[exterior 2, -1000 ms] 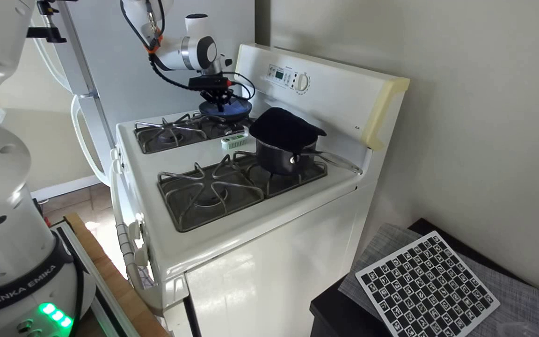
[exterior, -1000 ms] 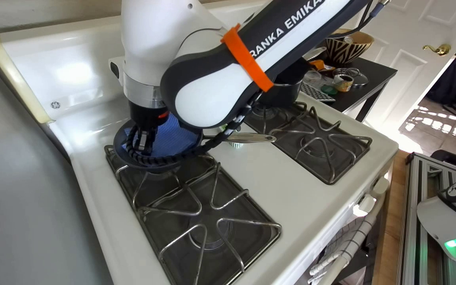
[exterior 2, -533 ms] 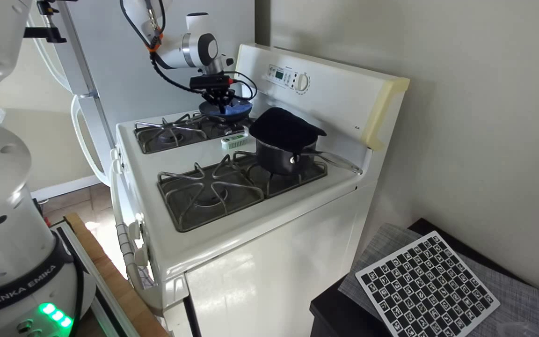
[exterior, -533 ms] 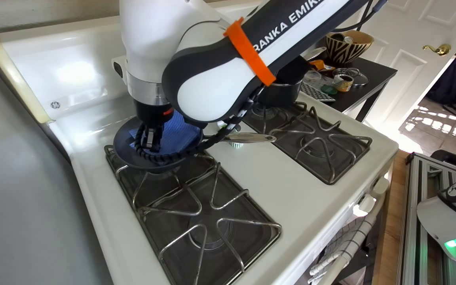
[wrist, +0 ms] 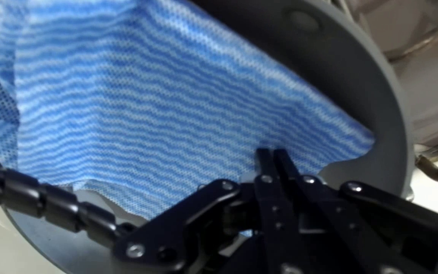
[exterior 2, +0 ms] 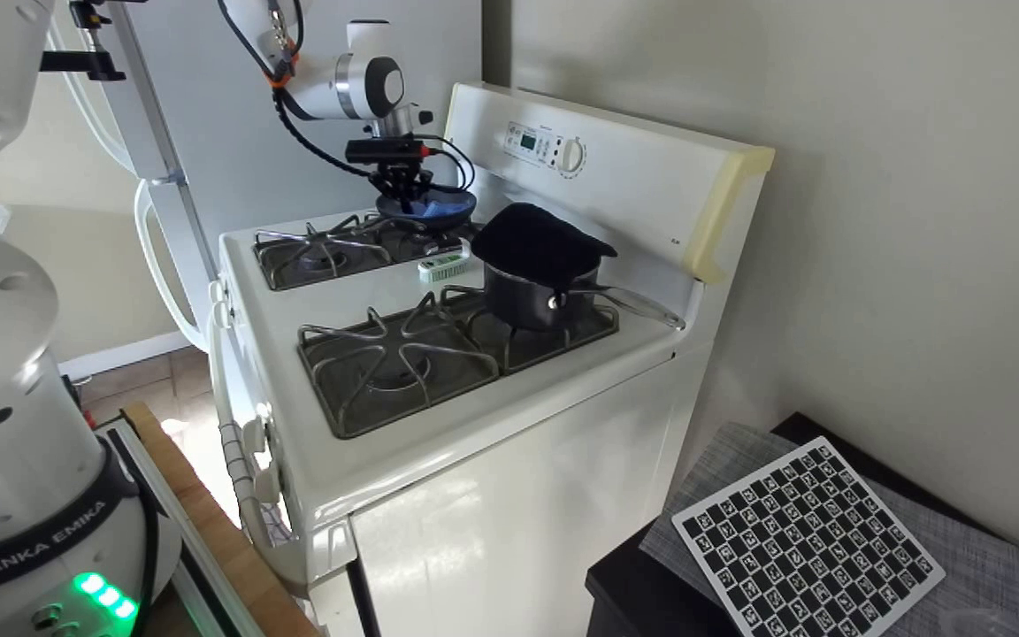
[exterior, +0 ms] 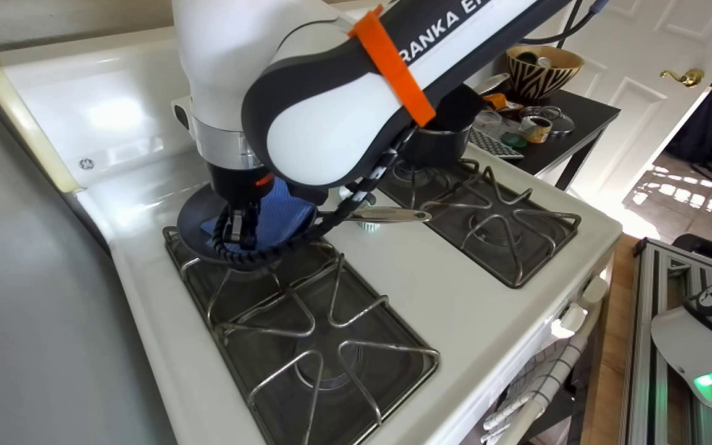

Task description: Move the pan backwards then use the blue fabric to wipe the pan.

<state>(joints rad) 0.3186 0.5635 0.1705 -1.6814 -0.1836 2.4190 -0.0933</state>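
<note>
Blue cloth (wrist: 135,99) lies creased inside the pan (exterior: 192,216), bare grey showing on two sides. My claw (wrist: 272,153) is down at it in the wrist view: fingers (wrist: 265,171) closed up, only a thin gap, tips on the cloth. Can't tell whether I have a fold nipped. In an exterior view, the pan sits far left on the stove (exterior: 405,278), silvery handle (exterior: 393,215) pointing right. Dark pot (exterior 2: 523,296) is nearer, to the right, in an exterior view, black heap (exterior 2: 540,243) over its rim; small green-and-white item (exterior 2: 443,267) between pot and pan.
</note>
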